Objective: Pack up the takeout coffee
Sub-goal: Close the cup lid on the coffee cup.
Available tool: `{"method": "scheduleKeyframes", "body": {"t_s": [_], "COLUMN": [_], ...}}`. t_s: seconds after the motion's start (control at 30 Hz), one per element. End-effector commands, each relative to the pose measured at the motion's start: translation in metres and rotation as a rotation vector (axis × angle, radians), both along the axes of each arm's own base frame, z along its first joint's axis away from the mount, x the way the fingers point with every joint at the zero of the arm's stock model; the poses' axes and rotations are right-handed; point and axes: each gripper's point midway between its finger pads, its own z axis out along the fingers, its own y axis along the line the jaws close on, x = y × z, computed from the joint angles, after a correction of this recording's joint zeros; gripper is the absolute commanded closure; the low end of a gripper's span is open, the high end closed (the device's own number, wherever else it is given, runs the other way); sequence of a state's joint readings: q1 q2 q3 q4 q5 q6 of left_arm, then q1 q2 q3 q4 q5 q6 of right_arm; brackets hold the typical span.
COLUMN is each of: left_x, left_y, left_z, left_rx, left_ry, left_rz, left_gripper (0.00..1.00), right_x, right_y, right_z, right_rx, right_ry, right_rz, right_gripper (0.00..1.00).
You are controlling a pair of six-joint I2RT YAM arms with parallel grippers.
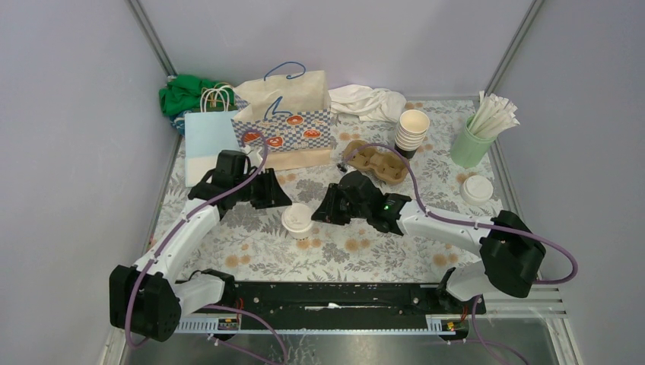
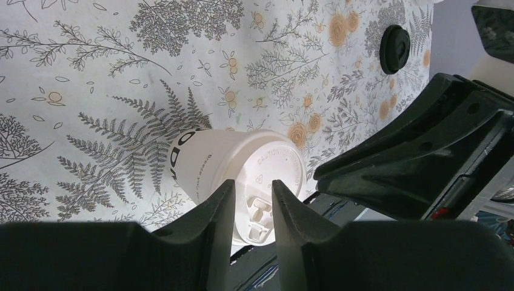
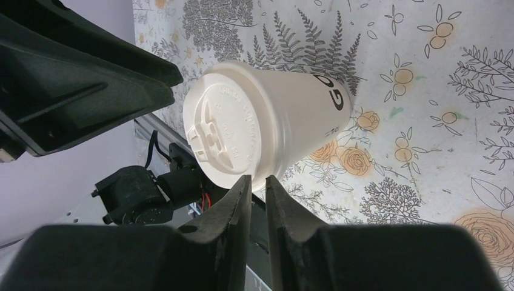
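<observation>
One takeout coffee cup (image 1: 297, 220), cream with dark lettering and a white plastic lid, stands on the floral table cover between my two grippers. In the left wrist view the cup (image 2: 200, 160) sits just past my left gripper (image 2: 253, 197). Its fingers stand a narrow gap apart in front of the lid, with nothing between them. My left gripper (image 1: 285, 204) is at the cup's left side. My right gripper (image 1: 319, 213) is at its right. In the right wrist view the cup (image 3: 291, 115) lies just beyond the right gripper (image 3: 257, 182), whose fingers leave only a thin slit at the lid's rim.
A cardboard cup carrier (image 1: 376, 163) lies behind the right arm. A stack of paper cups (image 1: 413, 131), a mint tumbler of straws (image 1: 471, 141) and spare lids (image 1: 477, 188) stand at the back right. Paper bags (image 1: 285, 114) stand at the back left.
</observation>
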State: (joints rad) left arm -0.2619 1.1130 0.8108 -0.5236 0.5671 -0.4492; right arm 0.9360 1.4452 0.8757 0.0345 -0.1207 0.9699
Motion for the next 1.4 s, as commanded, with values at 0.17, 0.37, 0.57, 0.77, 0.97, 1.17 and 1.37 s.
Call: {"method": "scheduleKeyframes", "body": {"t_s": [0.17, 0.37, 0.57, 0.77, 0.97, 1.17, 1.37], "left_x": [0.012, 0.017, 0.011, 0.003, 0.000, -0.001, -0.003], "left_y": [0.010, 0.026, 0.022, 0.019, 0.018, 0.018, 0.020], "left_z": [0.015, 0.012, -0.001, -0.015, -0.025, -0.029, -0.037], "left_rx": [0.008, -0.003, -0.025, -0.037, -0.037, -0.034, -0.013], "left_ry": [-0.066, -0.056, -0.007, 0.049, 0.078, 0.094, 0.122], "left_rz": [0.064, 0.111, 0.088, 0.062, 0.054, 0.055, 0.060], "left_gripper": [0.70, 0.77, 0.76, 0.74, 0.74, 0.74, 0.79], "right_x": [0.003, 0.003, 0.001, -0.001, -0.001, -0.001, -0.001], "right_y": [-0.002, 0.000, 0.002, 0.005, 0.006, 0.006, 0.007], "right_z": [0.005, 0.000, -0.005, -0.010, -0.013, -0.014, -0.018], "right_rx": [0.009, 0.002, -0.002, -0.003, -0.005, -0.006, -0.014], "right_ry": [-0.023, -0.014, -0.004, 0.011, 0.015, 0.017, 0.027], "right_rz": [-0.026, -0.022, -0.008, 0.006, 0.008, 0.010, 0.012], "right_gripper": [0.79, 0.79, 0.80, 0.81, 0.81, 0.81, 0.82]}}
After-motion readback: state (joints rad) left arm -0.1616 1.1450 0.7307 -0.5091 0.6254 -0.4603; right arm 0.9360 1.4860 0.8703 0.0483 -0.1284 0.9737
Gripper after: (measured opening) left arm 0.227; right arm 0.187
